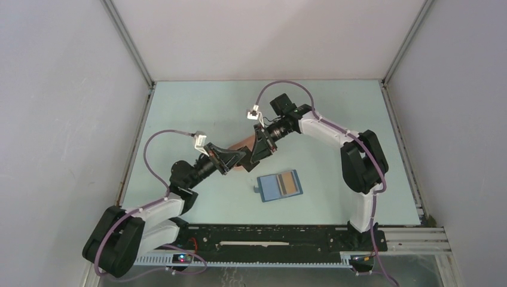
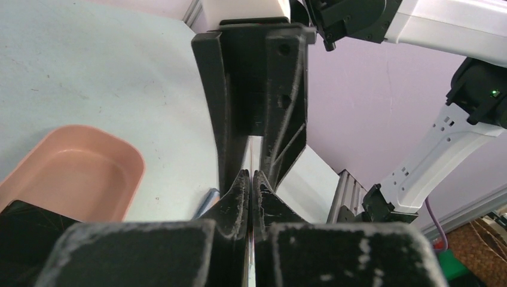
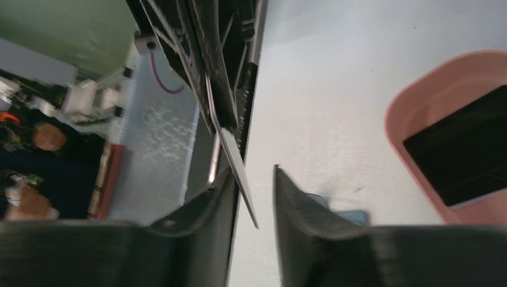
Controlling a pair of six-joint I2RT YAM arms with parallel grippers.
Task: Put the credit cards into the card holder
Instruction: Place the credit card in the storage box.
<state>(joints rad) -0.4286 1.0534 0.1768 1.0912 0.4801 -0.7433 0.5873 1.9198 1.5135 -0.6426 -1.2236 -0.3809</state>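
My left gripper (image 2: 252, 176) is shut on a thin credit card (image 3: 236, 164), held edge-on above the table. My right gripper (image 3: 254, 173) faces it with its jaws open on either side of the card's free end. The card lies close to one finger and clear of the other. In the top view the two grippers meet above the pink tray (image 1: 240, 143). The card holder (image 1: 280, 186), a blue wallet, lies open on the table nearer the arm bases, with a tan-orange card (image 1: 290, 183) in its right pocket. A black card (image 3: 466, 155) rests in the tray.
The pink oval tray (image 2: 78, 173) sits under and behind the grippers, partly hidden by them. A corner of the wallet (image 3: 350, 215) shows behind the right finger. Grey walls enclose the table on three sides, and a black rail (image 1: 269, 236) runs along the near edge.
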